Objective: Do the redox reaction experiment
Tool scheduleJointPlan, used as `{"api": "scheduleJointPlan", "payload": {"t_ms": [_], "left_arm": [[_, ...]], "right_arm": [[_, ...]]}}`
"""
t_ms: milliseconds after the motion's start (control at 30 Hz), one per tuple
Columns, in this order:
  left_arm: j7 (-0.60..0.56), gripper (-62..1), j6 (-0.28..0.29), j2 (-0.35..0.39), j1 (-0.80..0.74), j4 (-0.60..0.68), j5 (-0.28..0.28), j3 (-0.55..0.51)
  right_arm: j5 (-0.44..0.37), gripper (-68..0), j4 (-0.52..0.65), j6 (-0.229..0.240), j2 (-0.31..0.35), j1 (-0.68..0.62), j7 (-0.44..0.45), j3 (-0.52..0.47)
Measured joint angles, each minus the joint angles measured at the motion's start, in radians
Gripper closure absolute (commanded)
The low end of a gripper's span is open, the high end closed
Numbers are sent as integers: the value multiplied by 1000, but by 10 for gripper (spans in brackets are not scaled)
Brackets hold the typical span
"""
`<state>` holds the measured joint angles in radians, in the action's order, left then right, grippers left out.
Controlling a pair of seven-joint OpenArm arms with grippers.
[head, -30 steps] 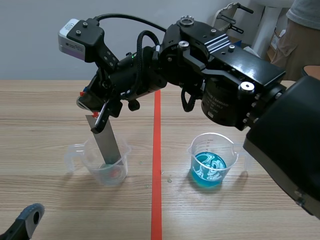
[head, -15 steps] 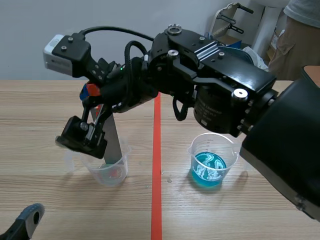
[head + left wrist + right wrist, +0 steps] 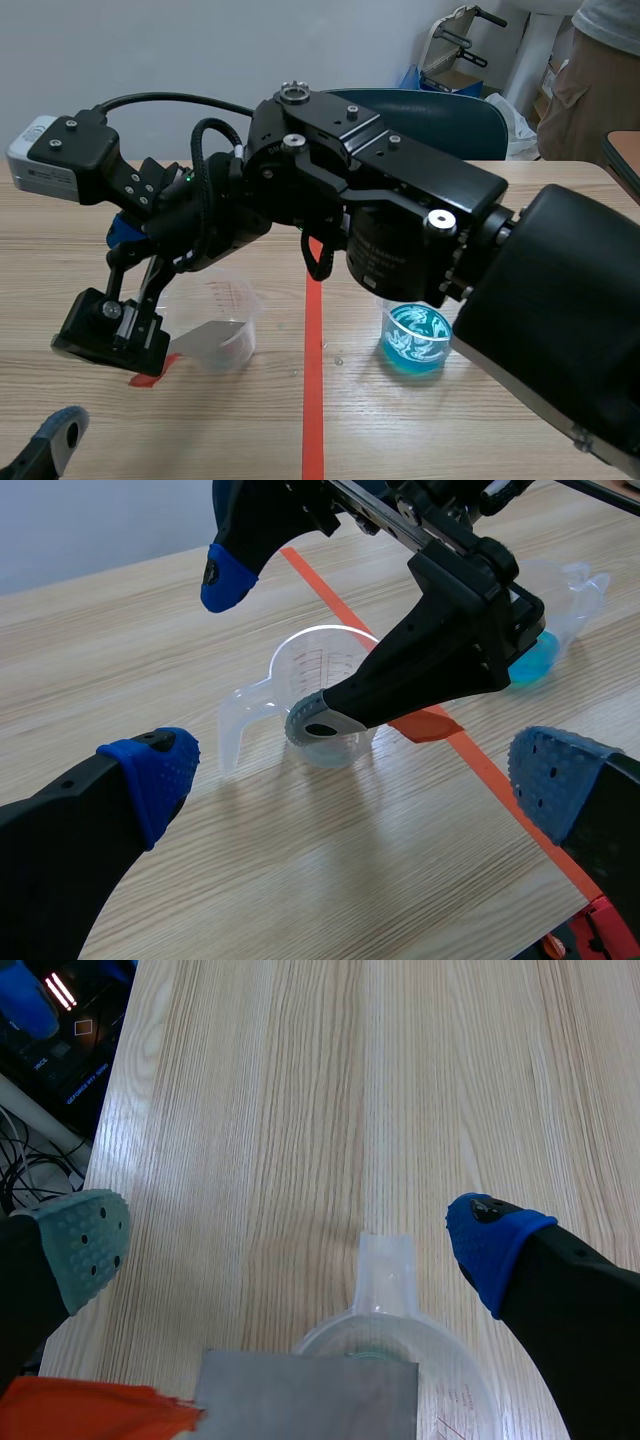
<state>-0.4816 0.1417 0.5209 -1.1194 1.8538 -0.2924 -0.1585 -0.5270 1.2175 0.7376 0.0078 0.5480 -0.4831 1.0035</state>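
Observation:
A clear plastic beaker (image 3: 222, 322) stands left of the red tape line, and a grey metal strip (image 3: 205, 337) with a red end (image 3: 150, 374) leans in it, tipped over the rim. My right gripper (image 3: 115, 290) reaches across from the right and hangs open just left of that beaker, holding nothing. Seen from the right wrist, the strip (image 3: 310, 1396) and beaker (image 3: 385, 1345) lie beside the right gripper (image 3: 290, 1245). A second beaker (image 3: 420, 338) with blue liquid stands right of the line. My left gripper (image 3: 355, 780) is open, low and short of the clear beaker (image 3: 322, 675).
The right arm's bulk (image 3: 400, 220) spans the table above both beakers. A person (image 3: 605, 45) stands at the back right beside a blue chair (image 3: 430, 108). Bare wooden table (image 3: 450, 440) lies in front.
The right gripper opened and let go of the strip, then swung left and down. The strip, upright before, has tipped over the beaker's rim.

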Motion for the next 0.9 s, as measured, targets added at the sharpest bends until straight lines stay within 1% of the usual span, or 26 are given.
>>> {"api": "scheduleJointPlan", "payload": {"t_ms": [200, 333, 433, 633, 700, 900], "left_arm": [[0, -623, 0, 0, 0, 0, 0, 0], [0, -623, 0, 0, 0, 0, 0, 0], [0, -623, 0, 0, 0, 0, 0, 0], [0, -623, 0, 0, 0, 0, 0, 0], [0, -623, 0, 0, 0, 0, 0, 0], [0, -623, 0, 0, 0, 0, 0, 0]], "right_arm": [[0, -679, 0, 0, 0, 0, 17, 0], [0, -679, 0, 0, 0, 0, 63, 0], [0, -679, 0, 0, 0, 0, 80, 0], [1, -679, 0, -2, 0, 0, 83, 0], [1, -679, 0, -16, 0, 0, 83, 0], [7, -679, 0, -16, 0, 0, 82, 0]]}}
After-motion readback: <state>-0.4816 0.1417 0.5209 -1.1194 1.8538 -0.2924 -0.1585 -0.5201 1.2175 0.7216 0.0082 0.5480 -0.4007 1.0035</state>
